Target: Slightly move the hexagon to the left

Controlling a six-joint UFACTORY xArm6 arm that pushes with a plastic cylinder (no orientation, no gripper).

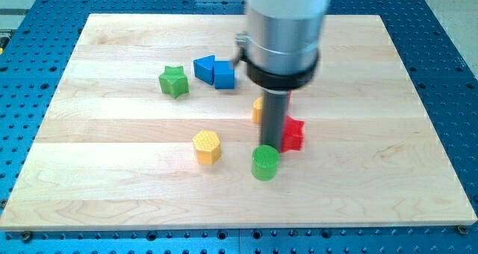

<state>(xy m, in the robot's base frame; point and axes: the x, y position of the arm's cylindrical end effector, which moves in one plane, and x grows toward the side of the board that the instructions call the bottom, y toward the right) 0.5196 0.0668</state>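
The yellow hexagon (207, 146) lies flat on the wooden board (112, 172), a little left of the board's middle and towards the view's bottom. My tip (272, 149) is down at the board to the right of the hexagon, apart from it. The tip stands just above the green cylinder (265, 163) and right against the left side of the red block (293, 134). I cannot tell whether it touches either of them.
A second yellow block (258, 110) is partly hidden behind the rod. A green star (173, 81), a blue triangle (203, 66) and a blue cube (224, 75) lie towards the view's top left. A blue perforated table surrounds the board.
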